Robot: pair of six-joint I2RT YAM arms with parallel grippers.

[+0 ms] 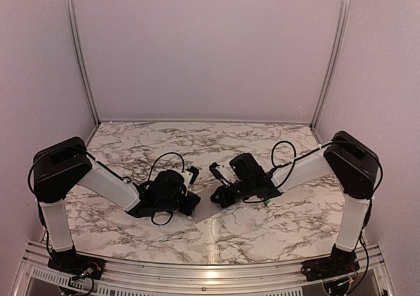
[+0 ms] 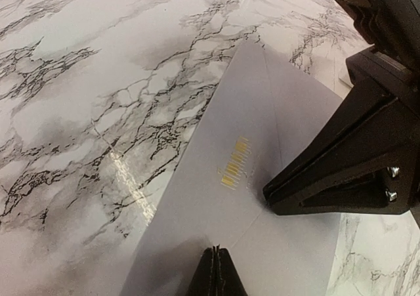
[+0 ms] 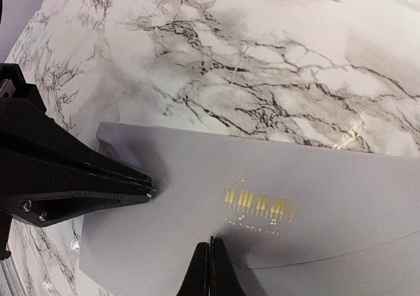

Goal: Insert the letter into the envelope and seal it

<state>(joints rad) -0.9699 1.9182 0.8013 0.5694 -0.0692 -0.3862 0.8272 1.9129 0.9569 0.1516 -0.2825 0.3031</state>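
The grey envelope lies flat on the marble table, with a gold piano-key emblem on its folded-down flap. My left gripper is shut with nothing between its fingers, and its tips rest on the envelope near its left end. From the other side, my right gripper is also shut, tips down just below the emblem. Both grippers meet over the envelope in the top view, left gripper facing right gripper. The letter is out of view.
The marble table stretches behind the arms to the back wall. A small green item shows beside the right arm. The metal rail runs along the near edge between the arm bases.
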